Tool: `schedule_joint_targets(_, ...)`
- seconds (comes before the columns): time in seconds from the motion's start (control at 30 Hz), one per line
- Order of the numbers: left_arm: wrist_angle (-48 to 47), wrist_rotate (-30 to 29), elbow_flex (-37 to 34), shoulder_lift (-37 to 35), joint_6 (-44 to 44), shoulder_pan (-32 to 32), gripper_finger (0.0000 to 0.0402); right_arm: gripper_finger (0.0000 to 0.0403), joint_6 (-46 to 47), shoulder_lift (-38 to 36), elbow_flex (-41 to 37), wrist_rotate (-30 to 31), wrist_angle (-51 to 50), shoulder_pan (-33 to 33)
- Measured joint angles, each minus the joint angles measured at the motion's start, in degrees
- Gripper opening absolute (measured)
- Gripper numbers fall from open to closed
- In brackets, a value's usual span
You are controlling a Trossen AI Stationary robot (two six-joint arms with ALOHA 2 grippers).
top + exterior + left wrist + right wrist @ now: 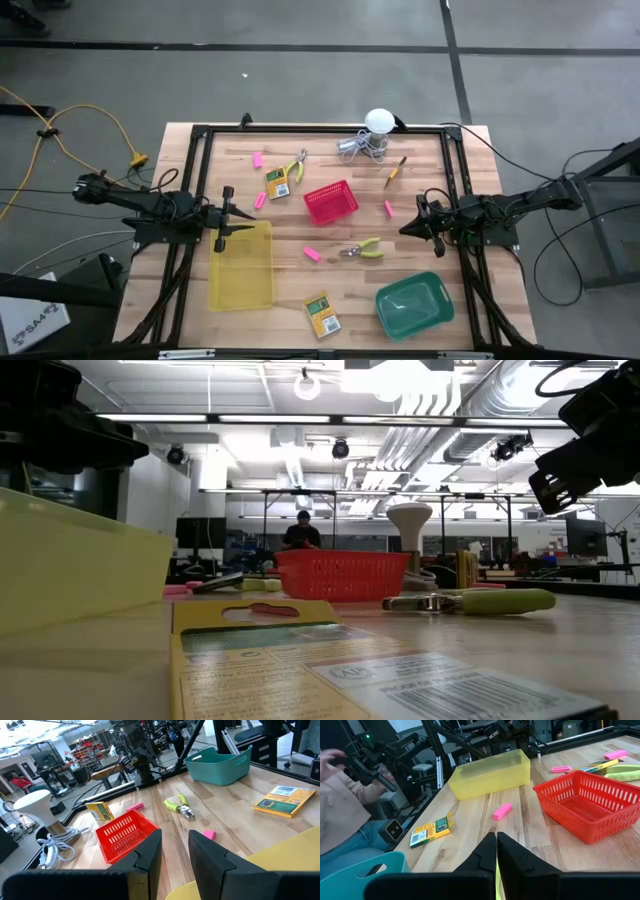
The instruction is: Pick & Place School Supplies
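Just ahead of the empty, half-parted left pincer [228,222], the small pink rubbery eraser block [209,834] is judged light, grippy, best pinched across its short sides.

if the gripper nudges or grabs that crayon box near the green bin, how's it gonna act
The crayon box lies flat on the wooden table, so a nudge would probably slide it rather than tip or roll it. It looks like thin cardboard, likely light, and may dent if squeezed hard. Lying so low, its edges could be awkward to grab from above.

Industrial lab: exposed ceiling ducts [440,400], equipment racks [350,510].
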Motion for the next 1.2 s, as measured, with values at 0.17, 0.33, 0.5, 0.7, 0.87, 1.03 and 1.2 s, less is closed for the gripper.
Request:
schedule_joint_targets(0.17, 0.20, 0.00, 0.02, 0.00, 0.00, 0.02, 0.0091, 0.0003, 0.00, 0.02, 0.02, 0.02, 0.00, 0.00)
schedule_joint_targets(0.33, 0.30, 0.00, 0.02, 0.00, 0.00, 0.02, 0.0091, 0.0003, 0.00, 0.00, 0.02, 0.00, 0.02, -0.02)
schedule_joint_targets(0.5, 0.65, 0.00, 0.02, 0.00, 0.00, 0.00, 0.0091, 0.0003, 0.00, 0.00, 0.02, 0.01, 0.01, 0.00)
schedule_joint_targets(0.7, 0.71, 0.33, 0.02, -0.01, -3.01, -0.17, 0.0091, 0.0003, 0.00, 0.00, 0.00, 0.01, 0.00, 0.00)
schedule_joint_targets(0.87, 1.27, -2.91, 0.02, 0.00, -10.25, -0.13, 0.0091, 0.0003, 0.00, 0.01, 0.01, 0.01, 0.00, 0.00)
schedule_joint_targets(1.03, 1.67, -6.43, 0.54, 0.76, -13.41, -0.13, 0.0091, 0.0003, 0.00, 0.00, 0.01, 0.02, 0.00, -0.01)
schedule_joint_targets(1.2, 1.70, -6.49, 3.88, 5.10, -19.95, -0.13, 0.0091, 0.0003, 0.00, 0.02, 0.02, 0.00, 0.02, 0.00)
